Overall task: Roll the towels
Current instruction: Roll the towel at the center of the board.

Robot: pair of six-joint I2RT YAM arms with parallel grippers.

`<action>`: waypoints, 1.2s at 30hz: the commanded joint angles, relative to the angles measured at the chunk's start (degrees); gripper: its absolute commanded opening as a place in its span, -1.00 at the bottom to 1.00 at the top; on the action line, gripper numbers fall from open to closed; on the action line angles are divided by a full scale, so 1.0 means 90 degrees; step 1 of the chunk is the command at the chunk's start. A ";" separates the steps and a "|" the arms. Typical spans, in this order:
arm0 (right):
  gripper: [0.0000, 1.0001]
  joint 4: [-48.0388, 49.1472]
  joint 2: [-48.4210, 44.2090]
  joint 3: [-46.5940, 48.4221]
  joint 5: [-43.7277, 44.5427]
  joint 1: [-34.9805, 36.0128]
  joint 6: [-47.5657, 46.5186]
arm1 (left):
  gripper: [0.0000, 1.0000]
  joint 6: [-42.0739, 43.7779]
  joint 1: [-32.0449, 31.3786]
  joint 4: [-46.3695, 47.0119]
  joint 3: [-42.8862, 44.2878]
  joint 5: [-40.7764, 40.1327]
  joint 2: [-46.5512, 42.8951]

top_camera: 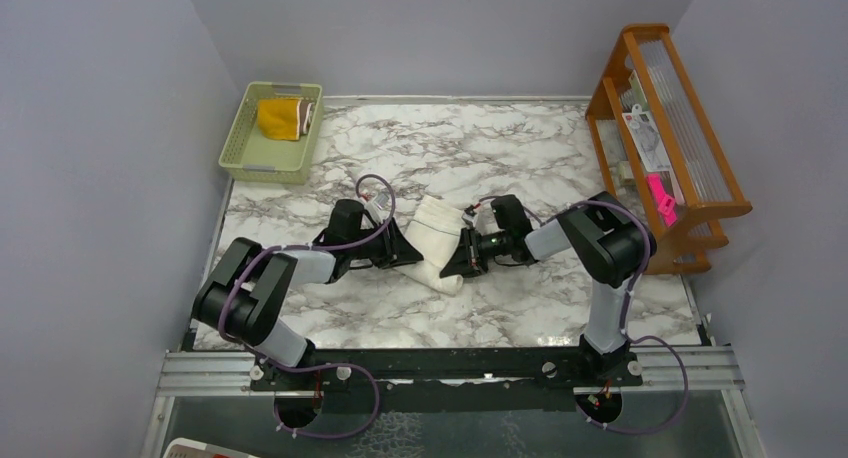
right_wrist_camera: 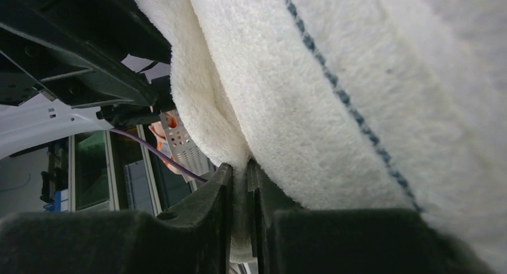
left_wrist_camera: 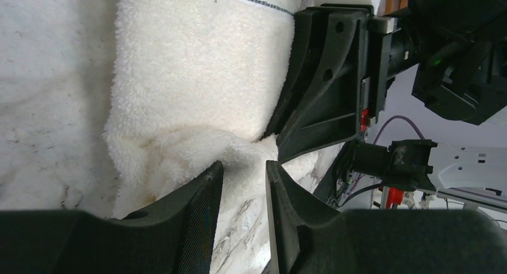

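1. The cream-white towel (top_camera: 436,228) lies bunched in the middle of the marble bench (top_camera: 520,148), and both arms reach in to it from either side.
2. The right tool (right_wrist_camera: 239,173) has its fingers pressed together, pinching a fold of the cream-white towel at its right edge.
3. The left tool (left_wrist_camera: 242,172) sits at the towel's left edge with its fingers slightly spread. A thick fold of the towel is clamped in the gap.
4. The mustard-and-brown towel (top_camera: 280,118) lies folded in the light-green basket (top_camera: 252,160) at the far left corner.
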 commanded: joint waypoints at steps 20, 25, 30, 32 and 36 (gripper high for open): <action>-0.09 -0.0559 -0.5304 -0.1715 0.4177 0.2475 -0.9116 | -0.30 0.0431 -0.0023 0.0347 -0.0533 -0.0548 0.0830; -0.12 -0.0989 -0.4677 -0.1716 0.5861 0.3732 -1.0758 | -0.30 0.0473 -0.0022 0.0346 -0.0467 -0.0484 0.0928; -0.14 -0.0894 -0.3936 -0.1534 0.6410 0.4033 -1.1393 | -0.30 0.0492 -0.0025 0.0347 -0.0435 -0.0450 0.0941; -0.14 -0.0746 -0.3682 -0.1504 0.6531 0.4061 -1.1538 | -0.30 0.0502 -0.0022 0.0348 -0.0429 -0.0434 0.0951; -0.14 -0.0372 -0.3323 -0.1552 0.6853 0.4084 -1.1670 | -0.30 0.0512 -0.0022 0.0342 -0.0447 -0.0395 0.0944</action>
